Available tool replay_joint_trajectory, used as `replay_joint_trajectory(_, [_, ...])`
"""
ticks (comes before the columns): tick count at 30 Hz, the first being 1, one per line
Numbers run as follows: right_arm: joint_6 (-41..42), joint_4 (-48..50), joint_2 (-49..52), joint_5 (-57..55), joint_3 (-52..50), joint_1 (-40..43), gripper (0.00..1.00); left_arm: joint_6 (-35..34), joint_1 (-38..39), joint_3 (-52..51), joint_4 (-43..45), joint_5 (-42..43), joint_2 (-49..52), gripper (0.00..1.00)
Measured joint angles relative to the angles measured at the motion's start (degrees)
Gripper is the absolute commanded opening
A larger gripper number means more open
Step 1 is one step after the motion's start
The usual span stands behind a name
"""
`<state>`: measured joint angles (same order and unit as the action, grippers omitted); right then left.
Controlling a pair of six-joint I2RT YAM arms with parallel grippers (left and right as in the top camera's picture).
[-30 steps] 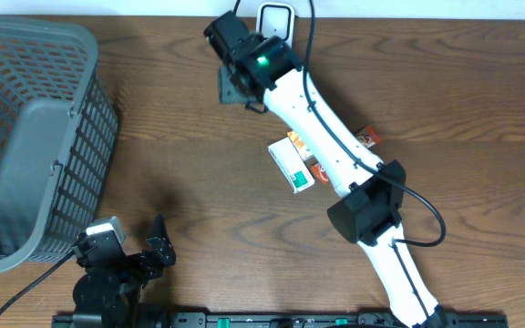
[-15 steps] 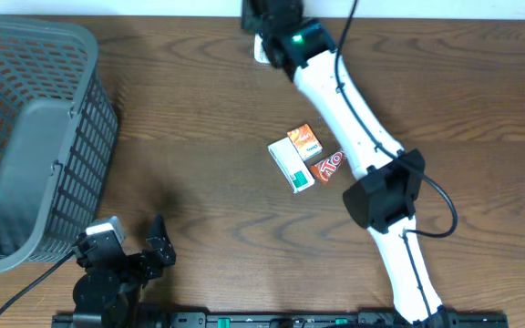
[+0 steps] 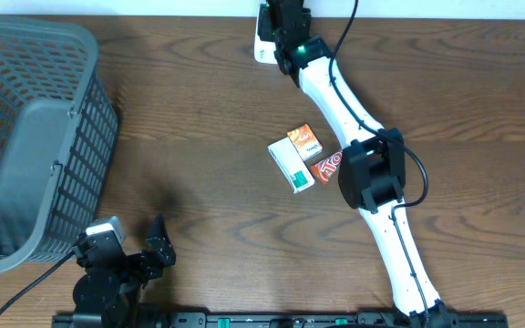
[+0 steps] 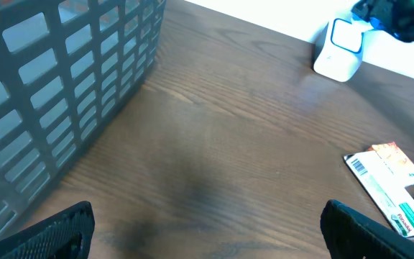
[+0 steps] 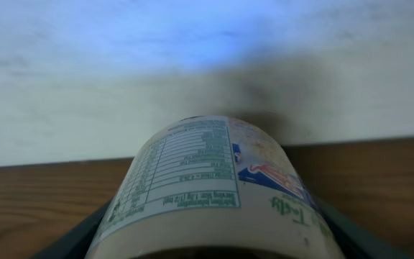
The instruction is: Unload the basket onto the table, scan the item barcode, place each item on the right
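Observation:
My right gripper (image 5: 214, 241) is shut on a round white tub (image 5: 207, 187) with a printed nutrition label, held on its side facing the pale back wall. From above, that gripper (image 3: 285, 16) sits at the table's far edge, right beside the white scanner (image 3: 262, 46), and the tub is hidden under it. The scanner (image 4: 342, 50) also shows in the left wrist view, with the right gripper (image 4: 397, 16) just past it. Near the front left edge my left gripper (image 3: 135, 239) stands open and empty over bare wood (image 4: 210, 234).
A grey mesh basket (image 3: 25, 137) fills the left side of the table. A white-and-green box (image 3: 291, 166), an orange box (image 3: 305, 142) and a red packet (image 3: 328, 165) lie mid-table, next to the right arm's elbow (image 3: 372, 173).
The right arm swung its wrist from left of the scanner to the far edge beside it, carrying the tub. The boxes it covered now show. The left arm stayed still.

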<state>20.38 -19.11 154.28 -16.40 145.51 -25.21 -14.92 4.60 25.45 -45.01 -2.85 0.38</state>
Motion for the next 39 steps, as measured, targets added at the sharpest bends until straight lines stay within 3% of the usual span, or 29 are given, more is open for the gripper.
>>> replay_joint_trajectory(11, [-0.55,4.85,0.0,0.59,0.0,-0.63,0.54,0.0,0.0,0.0,0.0,0.0,0.0,0.98])
replay_joint_trajectory(14, [-1.05,4.81,0.0,0.59,0.0,-0.61,0.6,0.0,0.0,0.0,0.0,0.0,0.0,0.98])
replay_joint_trajectory(17, [-2.29,1.68,-0.17,0.33,0.07,-0.63,0.59,0.0,0.0,0.0,0.0,0.0,0.0,0.98])
replay_joint_trajectory(21, [-3.3,-10.16,-1.6,-1.62,0.04,-0.63,0.64,0.0,0.0,0.0,-0.02,0.02,0.0,0.98])
replay_joint_trajectory(24, [-3.54,-24.35,-5.64,-3.69,-0.04,-0.46,0.64,0.02,0.0,0.0,-0.02,0.02,0.0,0.98])
replay_joint_trajectory(31, [0.37,-58.84,-25.0,-8.57,0.74,2.99,0.62,0.15,0.0,-0.02,0.0,0.15,0.02,0.98])
replay_joint_trajectory(35, [5.22,-72.81,-31.43,-10.6,2.25,10.73,0.6,0.15,0.0,-0.02,0.0,0.17,0.0,0.98])
replay_joint_trajectory(39, [7.58,-77.02,-30.21,-11.34,1.11,21.14,0.61,0.15,0.0,-0.02,-0.02,0.17,0.0,0.98])
